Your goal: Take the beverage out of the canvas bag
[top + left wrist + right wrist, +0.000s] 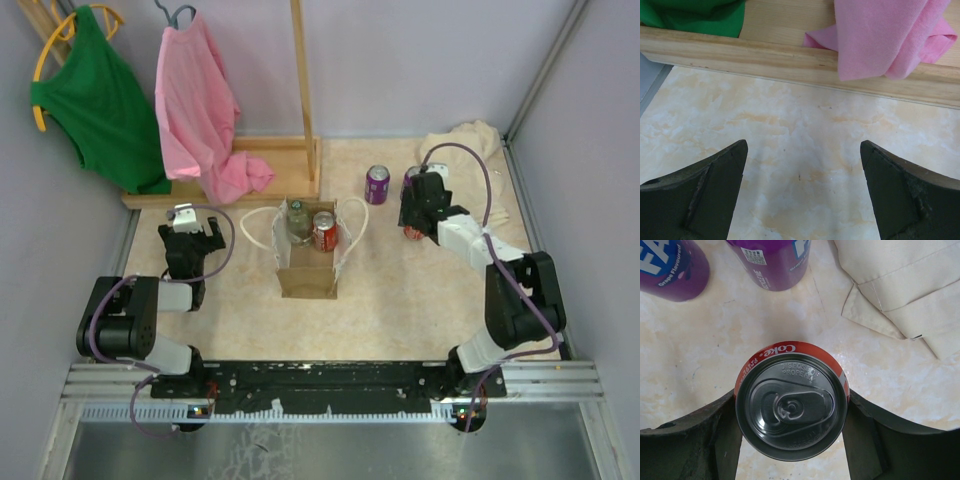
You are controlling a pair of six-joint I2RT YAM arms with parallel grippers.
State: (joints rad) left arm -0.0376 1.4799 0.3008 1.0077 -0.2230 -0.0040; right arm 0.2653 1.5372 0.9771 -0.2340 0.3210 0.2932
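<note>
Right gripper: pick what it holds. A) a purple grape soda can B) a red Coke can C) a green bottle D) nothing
B: in the right wrist view the right gripper has its fingers pressed against both sides of the red Coke can.

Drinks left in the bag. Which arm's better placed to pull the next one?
Left, probably: the left gripper is open and empty beside the canvas bag; the right gripper is shut on a Coke can.
</note>
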